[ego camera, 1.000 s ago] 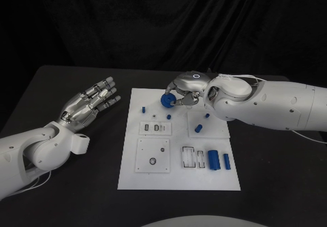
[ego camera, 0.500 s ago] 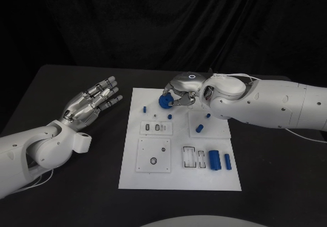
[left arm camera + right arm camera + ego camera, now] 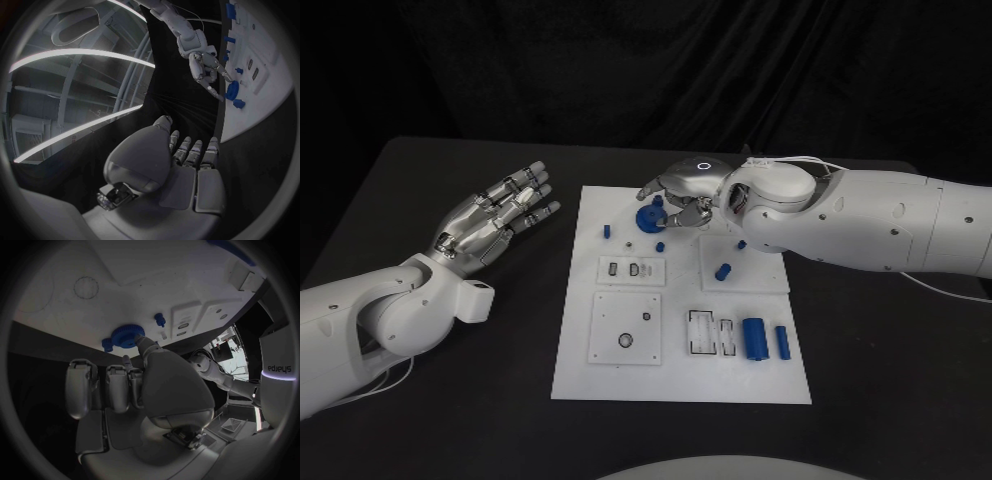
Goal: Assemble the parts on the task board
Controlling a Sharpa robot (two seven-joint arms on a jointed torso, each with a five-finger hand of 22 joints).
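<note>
While the left hand (image 3: 495, 220) is kept flat and spread, holding nothing, beside the task board (image 3: 681, 370), the blue gear (image 3: 651, 213) is now seen lying on the board's far end. A second ago it was pinched in the right hand (image 3: 684, 195); whether a fingertip touches it now cannot be told.

In the head view the right hand (image 3: 687, 192) covers the right edge of the blue gear (image 3: 649, 216), so whether its fingers (image 3: 145, 346) pinch it or merely touch it cannot be told; the right wrist view suggests contact at the gear's rim, perhaps no more. The task board (image 3: 678, 380) carries small pegs. The far bench (image 3: 444, 160) edge fades into darkness.
</note>
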